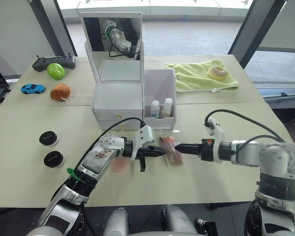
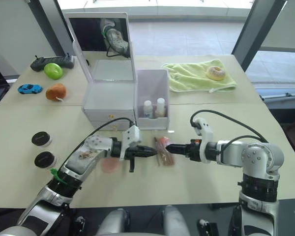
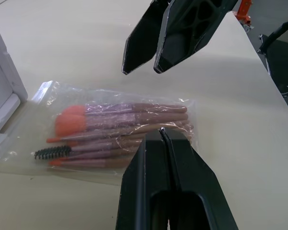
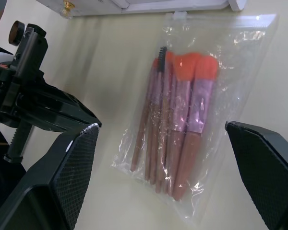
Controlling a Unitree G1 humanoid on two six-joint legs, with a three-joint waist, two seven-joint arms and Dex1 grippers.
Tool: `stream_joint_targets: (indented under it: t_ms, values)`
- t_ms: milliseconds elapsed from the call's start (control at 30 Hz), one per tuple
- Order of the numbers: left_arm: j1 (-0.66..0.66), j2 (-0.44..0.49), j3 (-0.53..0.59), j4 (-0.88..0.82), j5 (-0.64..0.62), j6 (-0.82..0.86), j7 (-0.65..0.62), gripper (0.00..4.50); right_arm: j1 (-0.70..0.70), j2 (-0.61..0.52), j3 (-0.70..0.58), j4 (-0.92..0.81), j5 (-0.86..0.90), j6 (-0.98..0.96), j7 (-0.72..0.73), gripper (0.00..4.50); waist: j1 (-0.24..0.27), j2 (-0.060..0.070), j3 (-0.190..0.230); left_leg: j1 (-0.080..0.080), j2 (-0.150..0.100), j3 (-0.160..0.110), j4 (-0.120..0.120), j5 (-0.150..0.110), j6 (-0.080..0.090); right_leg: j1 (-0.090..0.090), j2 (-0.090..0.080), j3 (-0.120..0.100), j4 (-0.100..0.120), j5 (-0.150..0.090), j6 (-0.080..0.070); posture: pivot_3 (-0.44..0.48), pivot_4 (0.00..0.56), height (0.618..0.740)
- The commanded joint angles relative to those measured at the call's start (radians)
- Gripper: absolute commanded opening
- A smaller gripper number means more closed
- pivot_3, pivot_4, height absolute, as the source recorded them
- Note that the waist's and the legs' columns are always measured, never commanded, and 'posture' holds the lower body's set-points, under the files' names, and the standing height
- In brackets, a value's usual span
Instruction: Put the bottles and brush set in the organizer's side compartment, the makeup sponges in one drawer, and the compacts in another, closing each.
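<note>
Lying flat on the table (image 1: 226,177) between the two grippers is the brush set (image 1: 170,150), a clear bag of pink-handled brushes with orange heads, just in front of the organizer. The left gripper (image 1: 156,152) points right toward the bag, its fingers pressed together with nothing between them, as the left wrist view shows. The right gripper (image 1: 181,147) points left from the other side, its tip at the bag's right edge; in its own wrist view its fingers (image 4: 72,167) stand spread wide on either side of the bag without touching it. A pink makeup sponge (image 1: 120,165) sits on the table under the left forearm. At the near left, two black compacts (image 1: 54,159) lie one behind the other.

Farther back stands the white organizer (image 1: 117,101), its mirrored lid raised and its drawers shut. Its side compartment (image 1: 160,81) on the right already holds two small bottles, one white and one beige, upright and side by side.

Beyond, on the far left, lie an orange ball (image 1: 60,91), a blue toy car (image 1: 33,88), a green apple (image 1: 55,71) and a black remote (image 1: 53,61). On the far right a green towel (image 1: 196,76) carries a doughnut (image 1: 217,73).
</note>
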Motion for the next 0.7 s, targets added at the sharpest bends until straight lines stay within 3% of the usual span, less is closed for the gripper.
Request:
stream_joint_targets:
  t_ms: [33,333,600,700]
  values:
    - [-0.008,-0.01,-0.018,0.02,0.057,-0.043,0.022,0.01,-0.032,-0.018,0.014,0.043,0.004,0.008,0.013,4.5,-0.002,0.001,-0.001,0.0,0.0,0.0,0.0,0.0,0.0,0.0,0.0,0.0,0.0,0.0,0.0,0.0,0.15,0.74]
    - [0.012,-0.042,-0.058,0.062,0.136,-0.076,0.045,0.01,-0.12,0.108,0.094,0.179,-0.08,-0.007,0.017,4.5,-0.003,0.005,-0.003,0.0,0.0,0.0,0.0,0.0,0.0,0.0,0.0,0.0,0.0,0.0,0.001,0.0,0.15,0.74]
    - [0.016,-0.027,-0.047,0.065,0.143,-0.088,0.036,0.01,-0.147,0.115,0.099,0.24,-0.136,-0.032,0.05,4.5,-0.004,0.006,-0.005,0.0,0.0,0.0,0.0,0.0,0.0,0.001,0.0,0.0,0.0,-0.001,0.002,0.0,0.15,0.74]
    - [0.015,-0.02,-0.042,0.068,0.145,-0.093,0.034,0.0,-0.151,0.098,0.097,0.238,-0.146,-0.033,0.067,3.91,-0.003,0.006,-0.005,0.0,0.0,-0.001,0.0,0.0,0.0,0.001,0.0,0.0,0.0,-0.001,0.002,0.0,0.15,0.74]
